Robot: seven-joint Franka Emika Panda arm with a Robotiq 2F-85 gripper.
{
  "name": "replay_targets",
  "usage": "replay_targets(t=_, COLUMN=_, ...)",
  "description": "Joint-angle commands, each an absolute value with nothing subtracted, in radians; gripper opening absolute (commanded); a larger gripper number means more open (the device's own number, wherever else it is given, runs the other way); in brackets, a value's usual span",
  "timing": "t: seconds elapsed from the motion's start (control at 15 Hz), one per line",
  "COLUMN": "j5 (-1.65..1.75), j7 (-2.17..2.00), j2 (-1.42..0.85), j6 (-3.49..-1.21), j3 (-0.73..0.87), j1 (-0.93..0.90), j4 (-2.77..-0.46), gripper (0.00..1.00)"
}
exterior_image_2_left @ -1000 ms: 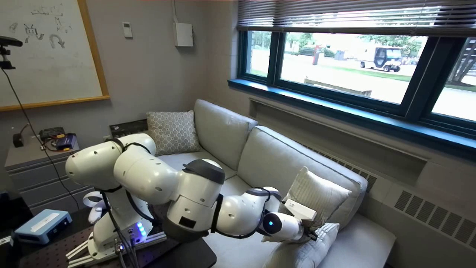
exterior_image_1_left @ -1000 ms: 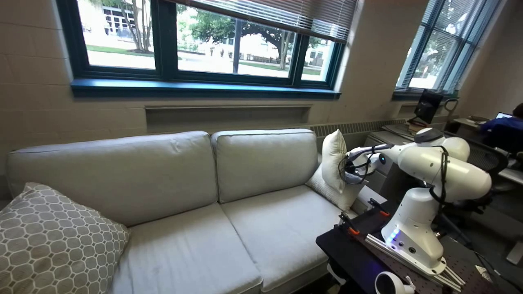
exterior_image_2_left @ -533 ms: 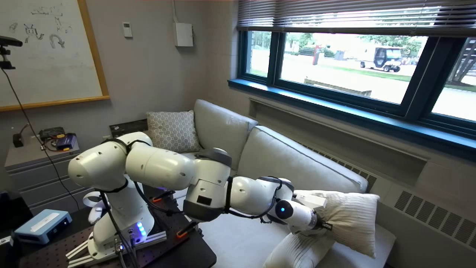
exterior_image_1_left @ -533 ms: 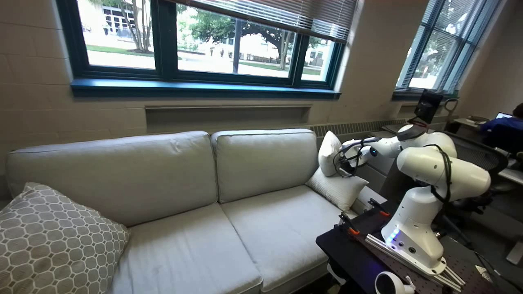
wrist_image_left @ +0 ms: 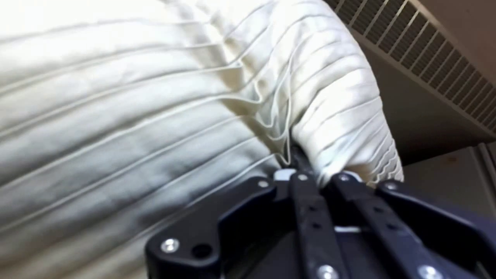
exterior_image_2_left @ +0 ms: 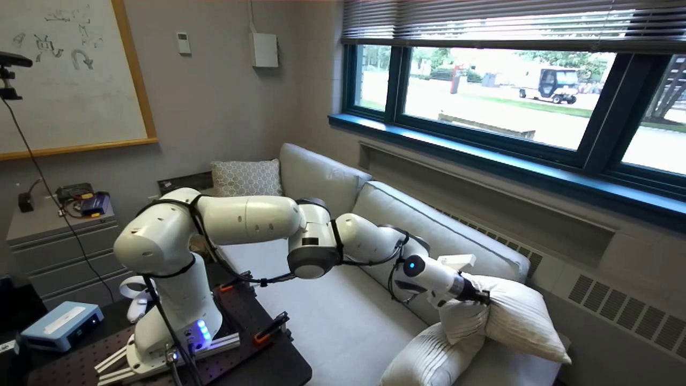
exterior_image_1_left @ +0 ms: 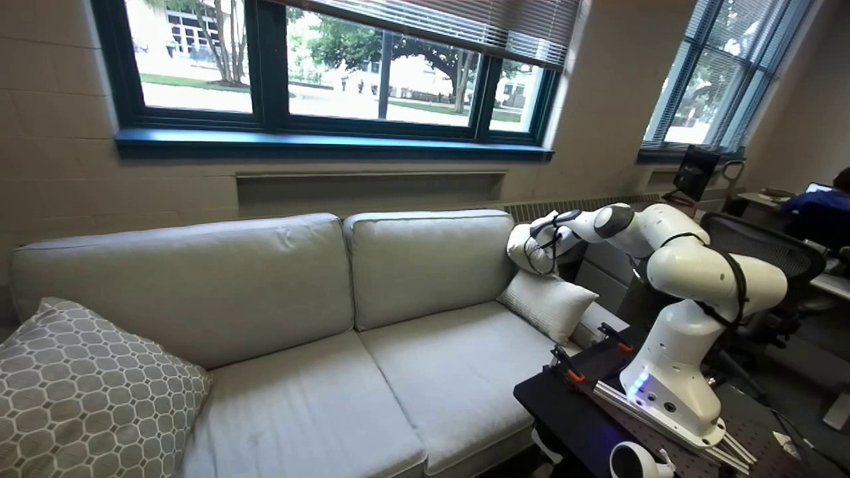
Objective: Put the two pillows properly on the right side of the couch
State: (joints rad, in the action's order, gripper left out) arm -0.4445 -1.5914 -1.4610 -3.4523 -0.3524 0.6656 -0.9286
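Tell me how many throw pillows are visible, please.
3. A grey patterned pillow sits at one end of the couch; an off-white pillow rests at the opposite end; the gripper pinches a matching pillow near it. Others could be hidden.

In an exterior view the couch [exterior_image_1_left: 425, 265] stands below the window [exterior_image_1_left: 332, 73], with a left pillow [exterior_image_1_left: 99, 392] at one end, a lower pillow [exterior_image_1_left: 548, 307] on the seat at the right, and a table [exterior_image_1_left: 556, 406] before that end. The gripper [exterior_image_2_left: 482, 296] holds an upper pillow [exterior_image_2_left: 525, 313] above the lower one; whether they touch is unclear.
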Motion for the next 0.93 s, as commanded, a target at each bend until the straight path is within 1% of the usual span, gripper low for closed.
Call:
replay_targets(t=0.0, j5=-0.727, j7=-1.588, j2=-1.487, j6=-3.453, j3=-0.071, j1=0.453, j4=-0.754, gripper=0.02)
replay_targets(t=0.2, j5=-0.997, j7=-1.565, j2=-1.487, j6=-3.453, j3=0.190, j1=0.309, j4=-0.738, gripper=0.02)
replay_targets(t=0.4, j5=-1.252, j7=-1.577, j2=-1.465, j6=-3.472, j3=0.447, j1=0.129, j4=-0.854, gripper=0.02)
replay_targets(t=0.6, j5=-1.402, j7=-1.596, j2=-1.473, j6=-3.470, j3=0.612, j1=-0.036, j4=-0.953, gripper=0.02)
replay_targets(t=0.87, j5=-1.553, j7=-1.629, j2=-1.480, j6=-3.466, j3=0.793, j1=-0.280, j4=-1.115, gripper=0.02)
